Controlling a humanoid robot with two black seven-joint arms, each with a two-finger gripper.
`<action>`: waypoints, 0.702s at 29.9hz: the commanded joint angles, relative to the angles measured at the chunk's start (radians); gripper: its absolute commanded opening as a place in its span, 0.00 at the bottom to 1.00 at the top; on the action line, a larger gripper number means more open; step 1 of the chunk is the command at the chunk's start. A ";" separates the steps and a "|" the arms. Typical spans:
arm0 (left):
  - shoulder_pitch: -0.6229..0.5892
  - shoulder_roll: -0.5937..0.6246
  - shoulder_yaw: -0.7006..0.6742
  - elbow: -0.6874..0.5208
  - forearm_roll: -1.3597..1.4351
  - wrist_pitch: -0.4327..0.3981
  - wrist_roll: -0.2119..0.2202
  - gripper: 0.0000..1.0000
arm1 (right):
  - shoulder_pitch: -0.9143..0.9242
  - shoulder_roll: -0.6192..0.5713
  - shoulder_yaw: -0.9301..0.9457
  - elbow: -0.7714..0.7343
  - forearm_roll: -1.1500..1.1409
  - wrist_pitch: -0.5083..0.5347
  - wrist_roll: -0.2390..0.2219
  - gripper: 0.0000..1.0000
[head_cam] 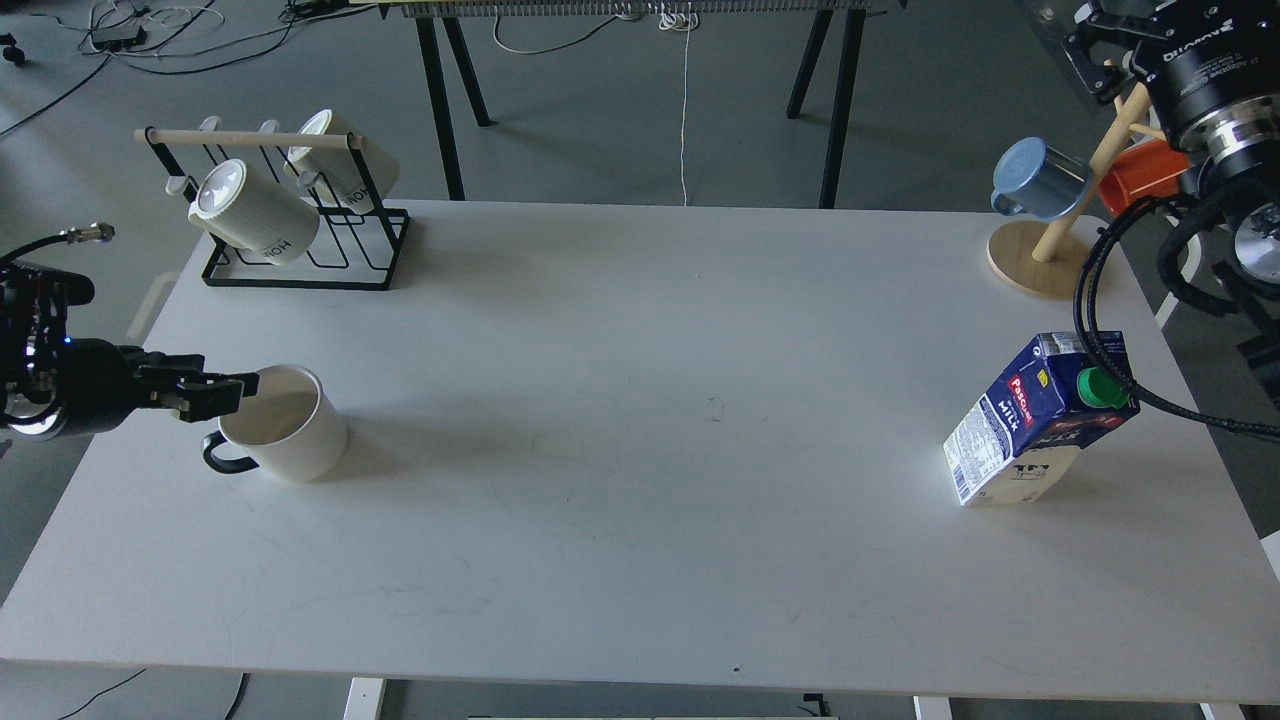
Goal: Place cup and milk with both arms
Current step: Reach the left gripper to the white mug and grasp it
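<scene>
Where the left arm enters at the middle left of the frame, the left gripper reaches toward the right and sits at the rim of the cup, its dark fingers close together against the near-left edge of the rim; whether they actually pinch the wall cannot be told from this view. The cup stands upright on the tabletop in the left part of the frame, its black handle pointing to the lower left and its cream inside showing. Above it, in the upper left, a black wire rack with a wooden rod holds two smooth white mugs tilted on its pegs. The middle of the tabletop is plain white. Over on the right, the milk stands on the tabletop at the middle right of the frame, leaning in perspective, its green cap facing right and its red logo visible on the blue side. Higher up, in the upper right, a wooden mug tree on a round base carries a blue mug and an orange mug. The right arm fills the upper right corner, well apart from the milk, with a black cable looping down past the carton's top; the right gripper is seen dark and partly cut off, so its opening cannot be told.
</scene>
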 commanded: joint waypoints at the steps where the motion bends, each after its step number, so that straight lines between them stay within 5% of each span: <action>1: 0.001 -0.017 0.000 0.006 0.001 0.007 0.000 0.68 | 0.003 -0.001 0.000 0.000 0.000 0.000 0.000 1.00; 6: 0.010 -0.018 0.003 0.006 0.006 0.010 0.000 0.60 | 0.003 -0.001 0.000 -0.002 0.000 0.000 0.000 1.00; 8: 0.016 -0.018 0.004 0.006 0.006 0.019 0.000 0.43 | 0.003 -0.001 0.002 -0.002 0.000 0.000 0.000 1.00; 13: 0.017 -0.028 0.010 0.006 0.006 0.022 0.000 0.30 | 0.003 -0.001 0.002 -0.002 0.000 0.000 0.000 1.00; 16: 0.017 -0.034 0.018 0.008 0.006 0.016 -0.003 0.08 | 0.004 -0.001 0.000 -0.002 0.000 0.000 0.000 1.00; 21: 0.017 -0.035 0.021 0.006 0.008 0.017 -0.003 0.05 | 0.004 -0.002 0.002 -0.003 0.000 0.000 0.000 1.00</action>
